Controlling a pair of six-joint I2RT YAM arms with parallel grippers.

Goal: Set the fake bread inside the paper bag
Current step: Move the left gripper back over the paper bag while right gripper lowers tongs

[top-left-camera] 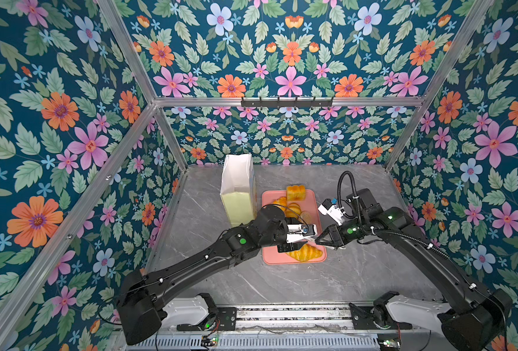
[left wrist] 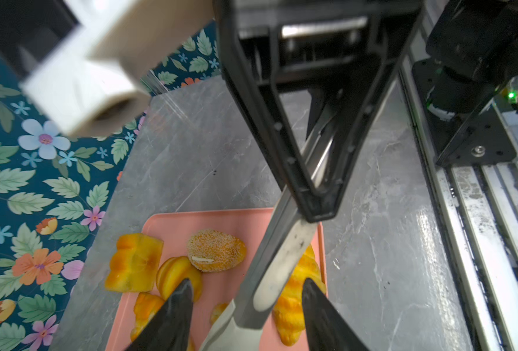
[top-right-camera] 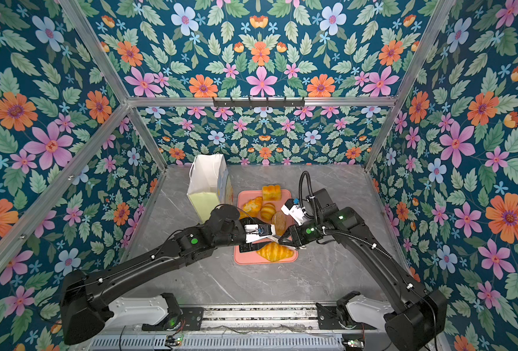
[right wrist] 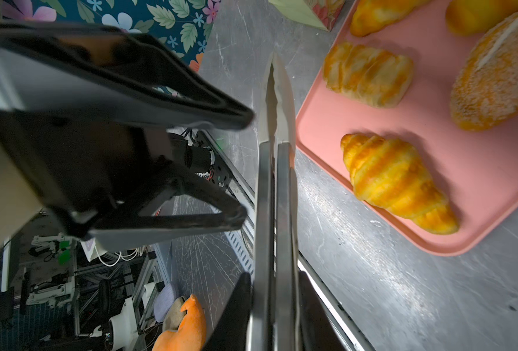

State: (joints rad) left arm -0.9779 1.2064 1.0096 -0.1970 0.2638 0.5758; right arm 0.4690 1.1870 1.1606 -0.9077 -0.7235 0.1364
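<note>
Your right jaws pinched the silver metal tongs point(right wrist: 277, 188); your left jaws stood spread around them. Golden-orange toy pastries point(right wrist: 397, 179) lay on the pink tray point(right wrist: 494, 182) beside the tall yellow-green paper bag point(top-left-camera: 238, 209), apparently none bagged; next, you needed the tongs gripping one.

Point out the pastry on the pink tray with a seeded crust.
The oval bun beside the round roll: grainy with seeds, with one white slit; the rest are smooth, glossy orange.

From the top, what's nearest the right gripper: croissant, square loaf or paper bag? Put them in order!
1. croissant, near end of the pink tray, by the right gripper.
2. square loaf, tray's far end.
3. paper bag, standing left of the tray.
</note>
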